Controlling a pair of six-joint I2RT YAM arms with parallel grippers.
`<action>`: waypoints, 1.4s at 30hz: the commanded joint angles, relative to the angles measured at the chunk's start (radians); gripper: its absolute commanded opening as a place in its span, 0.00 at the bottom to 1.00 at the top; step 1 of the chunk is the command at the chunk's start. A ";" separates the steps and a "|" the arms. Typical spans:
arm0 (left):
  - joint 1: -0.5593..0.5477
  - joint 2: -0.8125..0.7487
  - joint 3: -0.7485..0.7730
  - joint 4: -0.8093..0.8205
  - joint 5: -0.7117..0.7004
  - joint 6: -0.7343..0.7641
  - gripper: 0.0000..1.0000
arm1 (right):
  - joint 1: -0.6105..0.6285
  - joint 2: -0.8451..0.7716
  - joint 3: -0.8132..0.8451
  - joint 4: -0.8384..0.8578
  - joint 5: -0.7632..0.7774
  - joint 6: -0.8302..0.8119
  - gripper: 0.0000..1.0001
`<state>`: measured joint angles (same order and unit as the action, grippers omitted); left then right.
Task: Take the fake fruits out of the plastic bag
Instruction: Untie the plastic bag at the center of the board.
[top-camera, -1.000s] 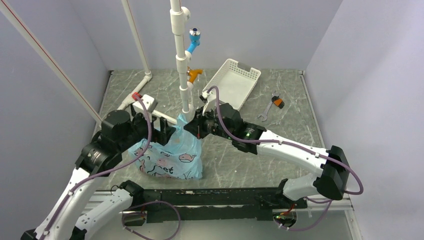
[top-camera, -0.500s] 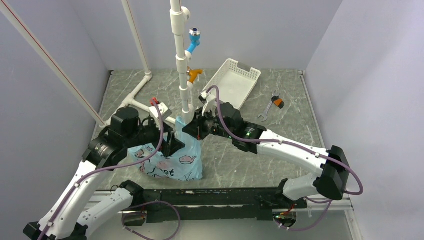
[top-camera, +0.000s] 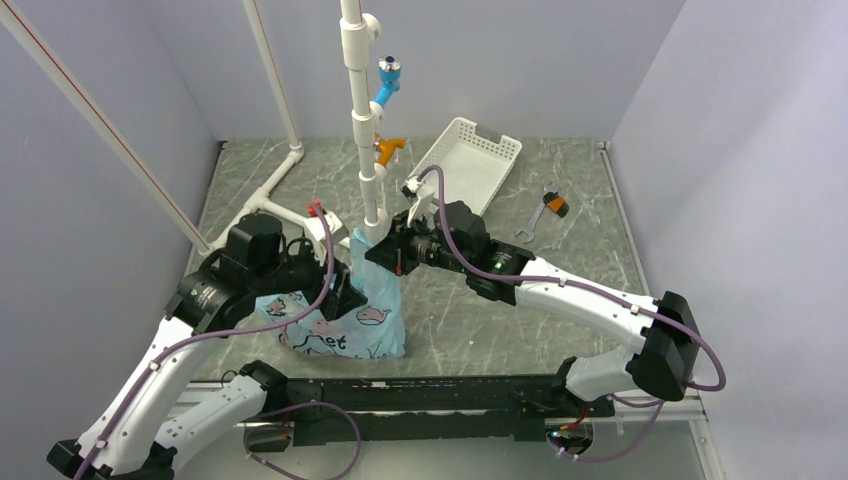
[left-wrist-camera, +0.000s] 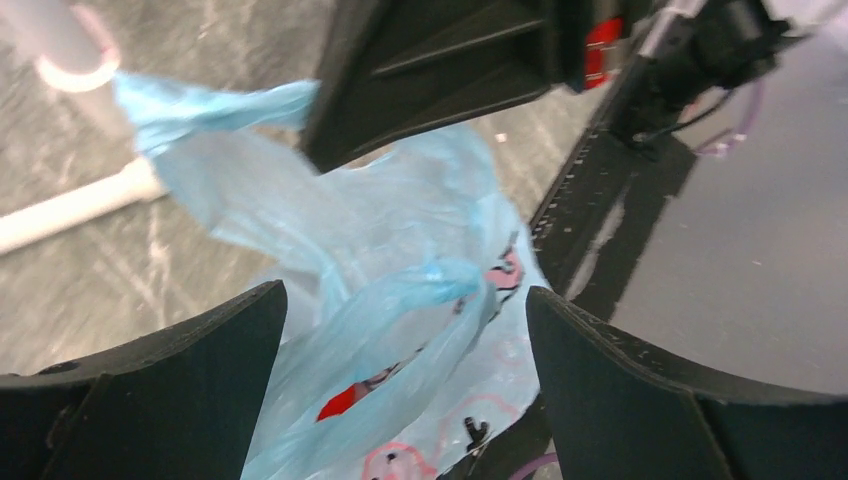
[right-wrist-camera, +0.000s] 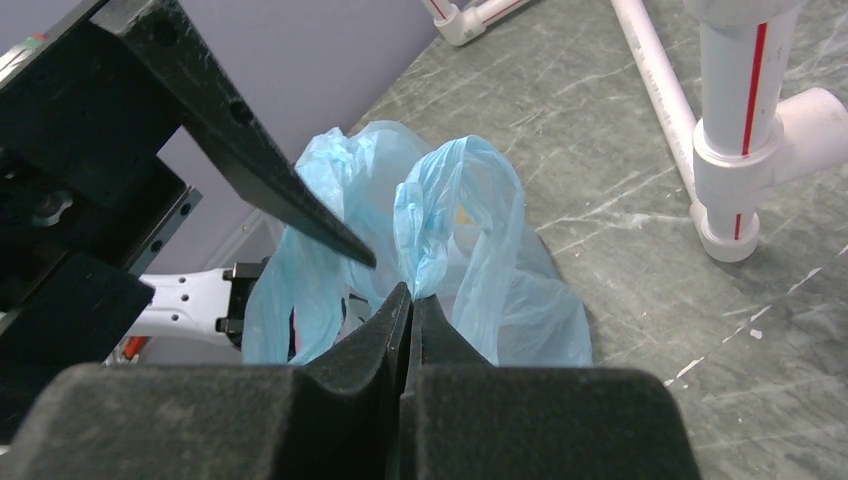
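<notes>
- The plastic bag (top-camera: 350, 322) is sitting slumped on the bench (top-camera: 560, 262) near the arms' bases, with its top drawn upward. Its film is showing thin, crinkly and translucent light blue, with small dark whale prints.
- The fake fruits are not showing clearly in any view. Only a red patch (left-wrist-camera: 340, 403) is glowing through the film in the left wrist view, and I cannot tell whether it is fruit or print.
- The right fingers (right-wrist-camera: 410, 300) are pressing together on a bunched fold at the bag's top, and a loop of film is rising from their tips.
- The left fingers (top-camera: 347, 292) are standing wide apart, straddling a twisted blue strand of the bag. Whether they are touching it is hard to make out.
- Both wrist views are cutting off the bag's lower part, and the left one is blurring.
- A white pipe stand (top-camera: 365, 120) is rising just behind the bag.
- A white perforated basket (top-camera: 465, 165) is sitting farther back, tilted.
- An orange-handled wrench (top-camera: 548, 208) is lying to the basket's right, well apart from the bag.
</notes>
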<state>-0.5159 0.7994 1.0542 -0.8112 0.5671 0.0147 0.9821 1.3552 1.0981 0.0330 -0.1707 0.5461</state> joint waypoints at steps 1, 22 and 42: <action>-0.001 0.013 0.027 -0.078 -0.259 0.011 0.89 | -0.005 -0.021 0.029 0.035 -0.013 -0.008 0.00; 0.016 0.044 0.366 0.094 -1.092 -0.555 0.00 | -0.033 -0.217 0.171 -0.224 0.666 -0.075 0.00; 0.150 -0.173 -0.116 0.306 -0.429 -0.672 0.00 | -0.077 -0.572 -0.268 -0.220 0.355 -0.038 0.04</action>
<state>-0.3721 0.7242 1.0470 -0.5446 -0.0200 -0.5537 0.9058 0.8516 0.9188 -0.1272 0.3305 0.4137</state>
